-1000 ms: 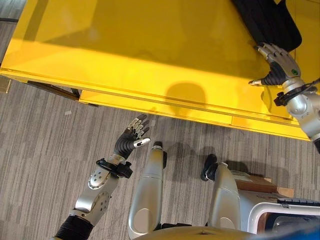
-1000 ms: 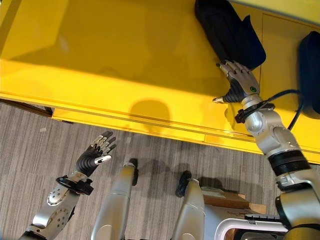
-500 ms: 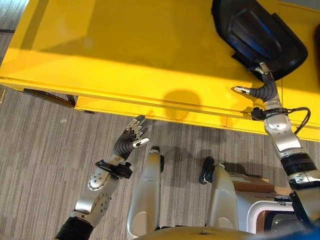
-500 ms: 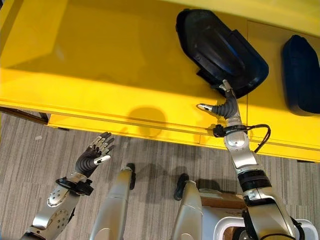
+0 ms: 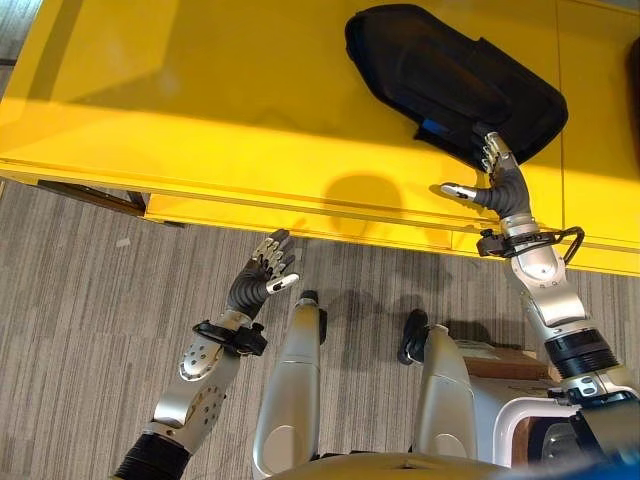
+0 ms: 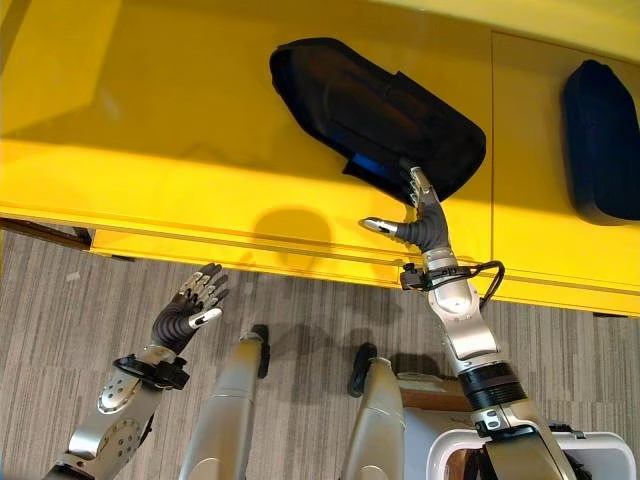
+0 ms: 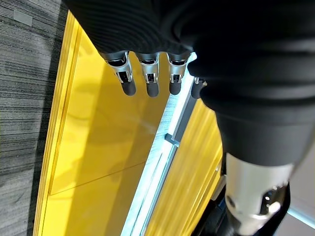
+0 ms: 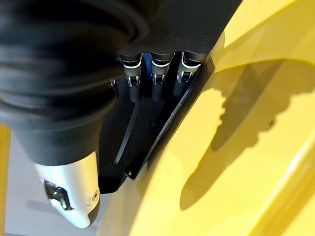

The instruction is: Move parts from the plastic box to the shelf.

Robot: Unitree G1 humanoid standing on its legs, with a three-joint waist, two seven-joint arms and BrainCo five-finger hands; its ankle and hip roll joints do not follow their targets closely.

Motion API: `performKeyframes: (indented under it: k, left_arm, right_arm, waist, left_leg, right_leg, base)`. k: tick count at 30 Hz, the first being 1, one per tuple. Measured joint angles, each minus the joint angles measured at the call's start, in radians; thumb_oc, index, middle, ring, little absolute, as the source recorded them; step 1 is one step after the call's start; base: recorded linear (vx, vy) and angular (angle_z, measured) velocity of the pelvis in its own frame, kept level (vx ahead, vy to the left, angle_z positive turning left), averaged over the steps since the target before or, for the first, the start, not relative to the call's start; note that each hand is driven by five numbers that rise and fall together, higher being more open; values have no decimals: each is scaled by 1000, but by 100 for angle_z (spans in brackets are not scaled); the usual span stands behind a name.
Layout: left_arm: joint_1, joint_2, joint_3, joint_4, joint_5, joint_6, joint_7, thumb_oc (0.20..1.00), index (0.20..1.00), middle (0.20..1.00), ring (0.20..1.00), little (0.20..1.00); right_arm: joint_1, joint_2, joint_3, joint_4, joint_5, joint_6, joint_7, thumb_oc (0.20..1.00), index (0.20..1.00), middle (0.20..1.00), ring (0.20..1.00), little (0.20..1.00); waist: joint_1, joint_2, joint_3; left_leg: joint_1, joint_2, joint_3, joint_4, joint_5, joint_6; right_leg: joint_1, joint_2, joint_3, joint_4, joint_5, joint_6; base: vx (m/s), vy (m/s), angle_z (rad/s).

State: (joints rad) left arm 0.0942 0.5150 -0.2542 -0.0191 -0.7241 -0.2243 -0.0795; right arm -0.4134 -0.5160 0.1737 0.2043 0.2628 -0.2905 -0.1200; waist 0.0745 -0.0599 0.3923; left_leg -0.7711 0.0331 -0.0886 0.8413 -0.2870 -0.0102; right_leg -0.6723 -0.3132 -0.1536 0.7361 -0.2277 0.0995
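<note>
A large black moulded plastic part (image 5: 455,85) is seen lying on the glossy yellow shelf (image 5: 200,110) at upper right. The right hand (image 5: 492,180), fingers extended and released, touches its near edge. The left hand (image 5: 262,277) is held open, grasping nothing, over the grey carpet floor (image 5: 70,300).

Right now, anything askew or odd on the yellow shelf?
The large black moulded plastic part lies skewed across the yellow shelf, the right hand straight-fingered at its near edge. A second dark part lies straighter. Nothing looks damaged.
</note>
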Motion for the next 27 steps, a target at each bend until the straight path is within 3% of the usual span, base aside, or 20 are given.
performKeyframes:
  k: [10, 17, 27]
  left_arm:
    - [-8, -19, 0, -1, 0, -2, 16, 1000, 1000, 1000, 1000, 1000]
    - [-15, -20, 0, -2, -1, -5, 21, 1000, 1000, 1000, 1000, 1000]
    - [-21, -22, 0, -17, -3, -6, 40, 1000, 1000, 1000, 1000, 1000]
  right_arm:
    - [51, 37, -3, -118, 68, -9, 8, 1000, 1000, 1000, 1000, 1000]
    - [22, 25, -126, -268, 69, -37, -71, 1000, 1000, 1000, 1000, 1000]
    - [34, 25, -138, -356, 71, -55, -102, 1000, 1000, 1000, 1000, 1000]
  waist:
    - [1, 17, 28]
    - [-3, 15, 44]
    - [-10, 14, 48]
  left_leg:
    - [2, 0, 0, 0, 0, 0]
    - [2, 0, -1, 2, 0, 0]
    - [2, 1, 0, 5, 0, 1]
  right_leg:
    - [1, 0, 0, 2, 0, 0]
    - [0, 0, 1, 6, -1, -1]
    - [-1, 1, 2, 6, -1, -1]
  base:
    - [0, 0, 0]
    - [0, 0, 0]
    - [0, 0, 0]
